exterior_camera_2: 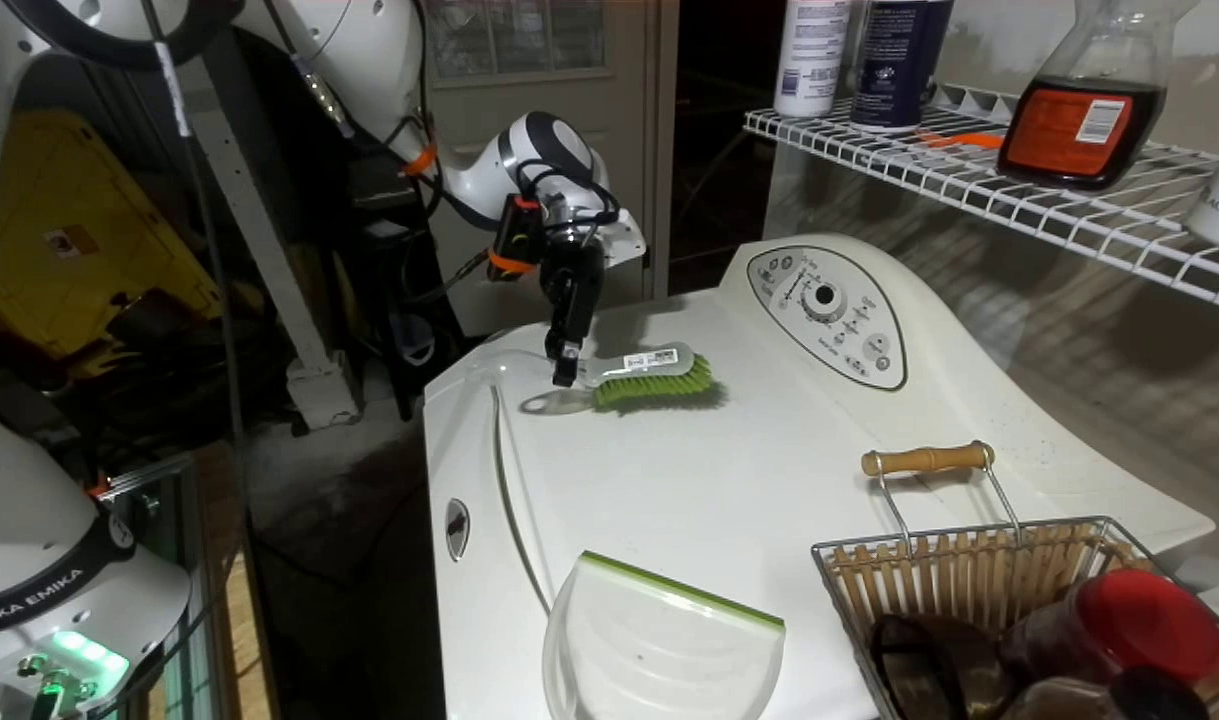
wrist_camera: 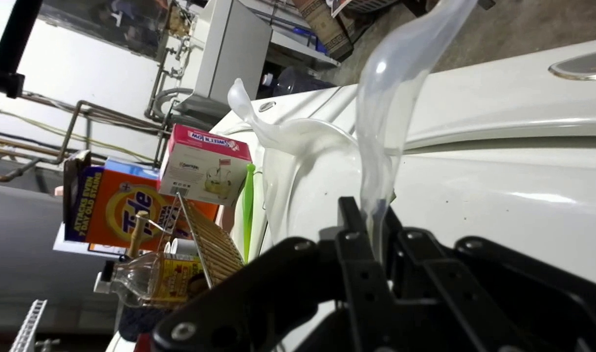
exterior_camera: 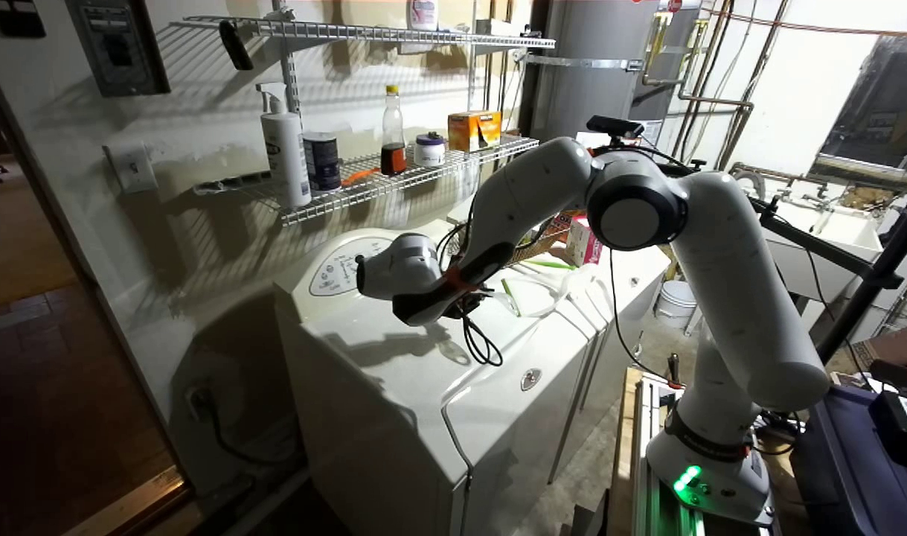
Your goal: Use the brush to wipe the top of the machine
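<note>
Wrist view: gripper [wrist_camera: 369, 211] pinches the brush [wrist_camera: 383, 105] over the machine [wrist_camera: 474, 205]

The green-bristled brush is at the machine's top, head toward its raised panel [exterior_camera_2: 844, 337], handle toward its front edge. The bristles [exterior_camera_2: 657, 384] face down; whether they touch the machine I cannot tell. Both fingers [wrist_camera: 350, 220] sit tight on the handle, with only its thickness between them. The robot arm [exterior_camera: 743, 283] reaches over the machine from its front side. On the panel is a round dial [exterior_camera_2: 825, 296]. Well apart from the brush, on the machine's white surface, lies a pale dustpan [exterior_camera_2: 659, 650] with a green lip. Farther along, near the machine's panel side, is a slatted basket [exterior_camera_2: 954, 575] with a wooden handle. Above the machine's back, a wire shelf [exterior_camera: 364, 191] bears a spray bottle [exterior_camera: 284, 160], a bottle of dark liquid [exterior_camera: 393, 152] and an orange box [exterior_camera: 474, 131].
</note>
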Controlling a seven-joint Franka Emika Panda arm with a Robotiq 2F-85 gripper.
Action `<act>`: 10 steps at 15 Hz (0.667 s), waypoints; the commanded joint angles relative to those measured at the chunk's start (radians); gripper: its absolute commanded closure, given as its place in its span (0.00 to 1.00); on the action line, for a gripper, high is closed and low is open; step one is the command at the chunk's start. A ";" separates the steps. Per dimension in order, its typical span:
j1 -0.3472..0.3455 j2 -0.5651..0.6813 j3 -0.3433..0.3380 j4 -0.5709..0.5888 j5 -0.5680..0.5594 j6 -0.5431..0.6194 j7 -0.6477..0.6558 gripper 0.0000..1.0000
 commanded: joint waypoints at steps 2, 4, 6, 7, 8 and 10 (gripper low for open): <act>0.018 -0.028 0.070 -0.064 -0.076 0.054 -0.094 0.97; 0.023 0.037 0.078 -0.025 -0.073 0.034 -0.127 0.97; 0.024 0.092 0.075 -0.001 -0.061 0.007 -0.147 0.97; 0.026 0.120 0.069 0.007 -0.056 -0.015 -0.148 0.97; 0.022 0.140 0.066 0.008 -0.050 -0.024 -0.157 0.97; 0.014 0.185 0.055 0.012 -0.045 -0.045 -0.162 0.97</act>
